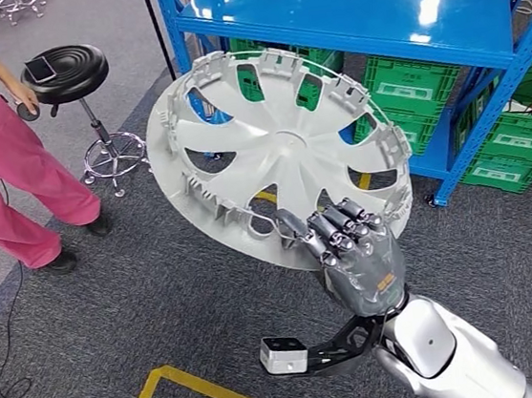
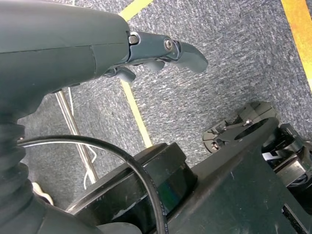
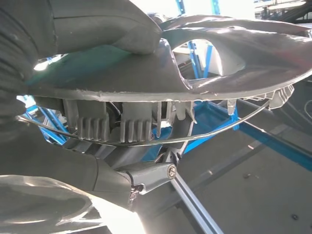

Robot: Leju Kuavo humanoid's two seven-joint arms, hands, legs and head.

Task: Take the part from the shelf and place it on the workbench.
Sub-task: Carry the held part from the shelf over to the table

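Well, biggest first: the blue shelf (image 1: 343, 8) stands ahead of me with green crates (image 1: 411, 96) under its board; grey carpet runs beneath, crossed by yellow tape (image 1: 197, 387); a person in pink trousers (image 1: 7, 180) stands off to my left beside a black stool (image 1: 65, 73) with a phone (image 1: 40, 69) lying on the seat.

Next the part itself, a silver wheel cover (image 1: 272, 150); it is off the shelf and in the air in front of it, tilted, inner face with its clips turned up toward my head camera; the workbench I am bound for is not in sight.

My right hand (image 1: 355, 246) pinches the cover at its near rim, fingers (image 1: 342, 224) curled over the inner face; from the wrist the thumb (image 3: 110, 24) lies on one face, fingers on the other.

My left hand (image 2: 162, 48) hangs low over the carpet holding nothing, fingers loosely curled inward.

I judge the cover light, thin moulded plastic, stiff but with some flex; held at one edge it will want to droop and swing, and the smooth face could slip; the small rim clips look breakable, so grip the solid rim between spokes, not the clips, and set it down flat.
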